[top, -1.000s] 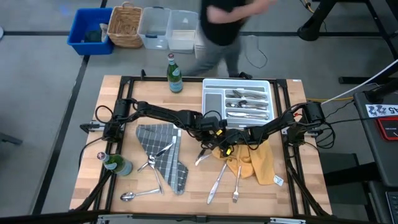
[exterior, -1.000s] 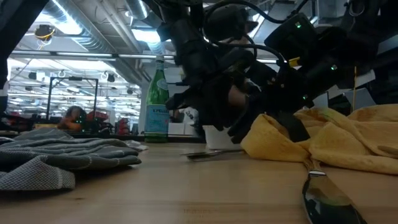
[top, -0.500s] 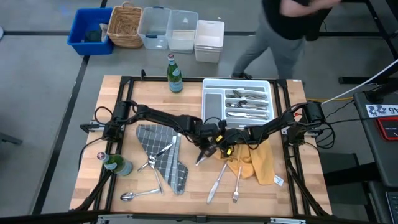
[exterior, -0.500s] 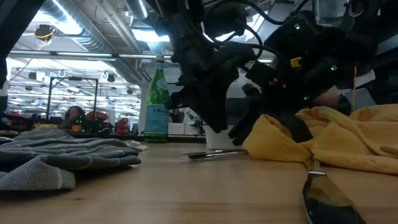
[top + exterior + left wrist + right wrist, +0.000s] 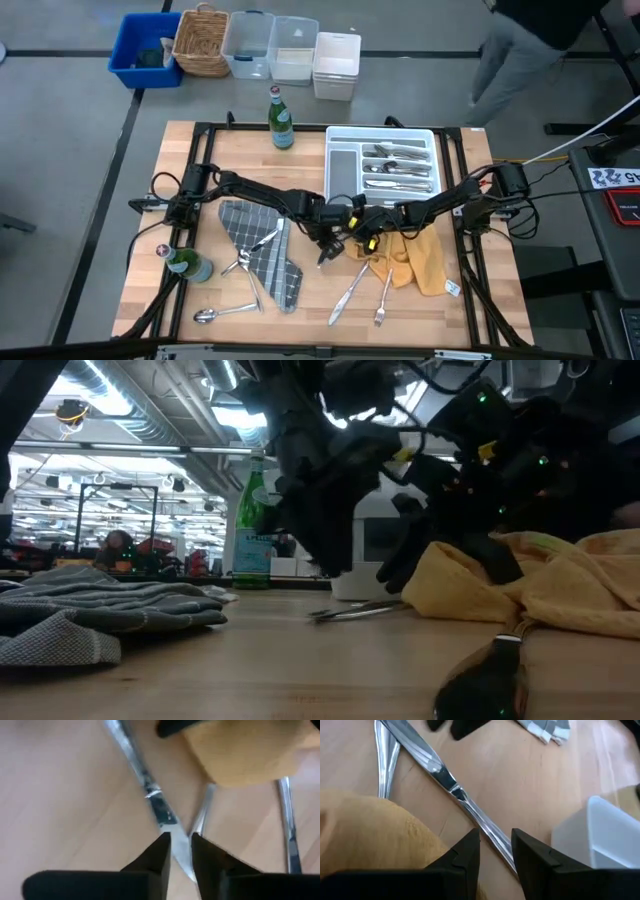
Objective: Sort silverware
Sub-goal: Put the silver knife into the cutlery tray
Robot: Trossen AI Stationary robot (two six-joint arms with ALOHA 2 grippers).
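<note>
left end effector (image 5: pixel 330 232): mid-table, above a knife (image 5: pixel 145 790) lying flat on the wood; fingers (image 5: pixel 159 854) a narrow gap apart, holding nothing
right end effector (image 5: pixel 365 228): just beside the left one, at the edge of the yellow cloth (image 5: pixel 410 258); fingers (image 5: pixel 470 851) slightly parted over the same knife (image 5: pixel 445 777), nothing gripped
silverware in tray: several pieces lie in the white tray (image 5: pixel 343 165) at the table's far side (types too small to tell)
silverware loose: two pieces (image 5: pixel 350 290) near the front edge by the yellow cloth; more on the grey checked cloth (image 5: pixel 262 250); a spoon (image 5: pixel 215 314) front-left
bottles: green bottle (image 5: pixel 281 118) upright beside the tray; another (image 5: pixel 185 263) at the left edge
table (image 5: pixel 300 310): wood
</note>
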